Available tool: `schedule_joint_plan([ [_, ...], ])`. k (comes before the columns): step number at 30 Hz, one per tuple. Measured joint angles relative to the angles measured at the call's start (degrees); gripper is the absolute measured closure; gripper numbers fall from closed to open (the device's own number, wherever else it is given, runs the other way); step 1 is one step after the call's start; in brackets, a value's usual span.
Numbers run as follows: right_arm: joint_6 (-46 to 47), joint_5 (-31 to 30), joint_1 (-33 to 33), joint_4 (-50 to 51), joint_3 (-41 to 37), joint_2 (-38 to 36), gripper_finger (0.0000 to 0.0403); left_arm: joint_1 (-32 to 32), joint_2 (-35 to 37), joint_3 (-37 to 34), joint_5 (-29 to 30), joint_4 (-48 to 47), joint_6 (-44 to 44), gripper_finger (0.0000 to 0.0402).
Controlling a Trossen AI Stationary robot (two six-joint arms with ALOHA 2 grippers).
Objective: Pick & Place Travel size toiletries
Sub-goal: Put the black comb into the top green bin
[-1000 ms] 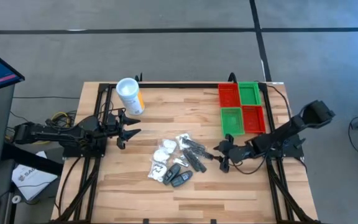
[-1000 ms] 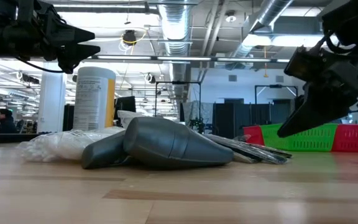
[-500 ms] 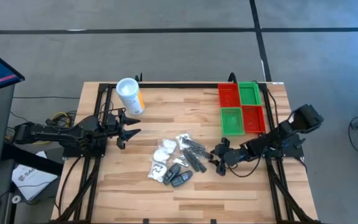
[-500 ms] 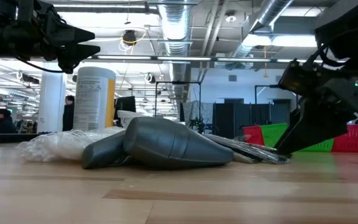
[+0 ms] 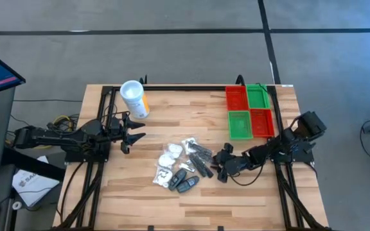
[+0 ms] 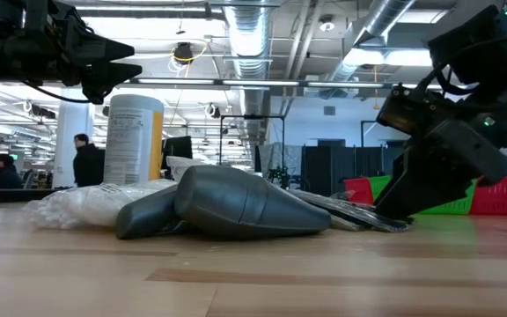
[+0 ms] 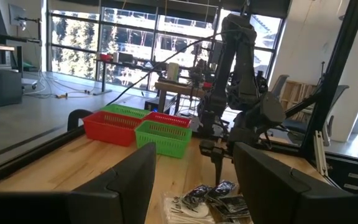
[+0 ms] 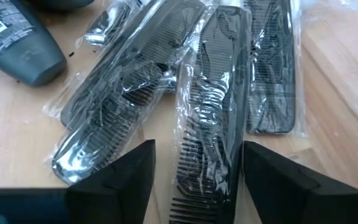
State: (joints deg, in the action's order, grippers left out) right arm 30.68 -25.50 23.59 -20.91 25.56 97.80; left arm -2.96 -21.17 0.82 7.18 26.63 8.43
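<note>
The travel size toiletries lie in a heap (image 5: 182, 163) mid-table. It holds white packets (image 5: 170, 154), dark grey tubes (image 5: 185, 181) and black combs in clear wrap (image 8: 210, 124). My right gripper (image 5: 220, 165) is open and slants down over the heap's right end. In the right wrist view its fingers stand on either side of one wrapped comb (image 8: 213, 106). In the low view it hangs low over the combs (image 6: 359, 216). My left gripper (image 5: 137, 131) waits open and level above the table's left side. My right gripper straddles the near end of the middle wrapped comb (image 8: 197, 180), coming from the table's right and slanting down. Its fingers (image 8: 117, 180) are spread wider than the comb. I cannot tell whether they touch the wrap. The comb lies flat on the table.
A white canister with a yellow label (image 5: 134, 98) stands at the far left. Red and green bins (image 5: 249, 112) sit in a square block at the far right, just beyond my right arm. Bare wood lies along the near edge (image 5: 236, 205).
My right gripper has come down and moved toward the table's left, from beside the heap to low over the combs at its right end. The toiletries have not moved.
</note>
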Motion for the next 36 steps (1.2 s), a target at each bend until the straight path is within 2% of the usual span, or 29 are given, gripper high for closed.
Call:
schedule_joint_plan([
  [12,0.2,-1.3,0.0,0.8,-0.1,0.1,0.0275,0.0,0.0,0.0,0.0,0.0,0.0,0.0192],
  [21,0.7,-0.9,-0.1,0.6,-0.2,0.1,0.0238,0.0,0.0,0.0,0.0,0.0,0.0,0.0192],
  [29,0.7,-1.3,-0.1,0.7,-0.2,0.1,0.0286,0.0,0.0,0.0,0.0,0.0,0.0,0.0192],
  [32,0.7,-1.2,-0.1,0.6,-0.2,0.1,0.0284,0.0,0.0,0.0,0.0,0.0,0.0,0.0192],
  [36,0.9,-1.3,-0.1,0.5,-0.2,0.1,0.0253,0.0,0.0,0.0,0.0,0.0,0.0,0.0192],
])
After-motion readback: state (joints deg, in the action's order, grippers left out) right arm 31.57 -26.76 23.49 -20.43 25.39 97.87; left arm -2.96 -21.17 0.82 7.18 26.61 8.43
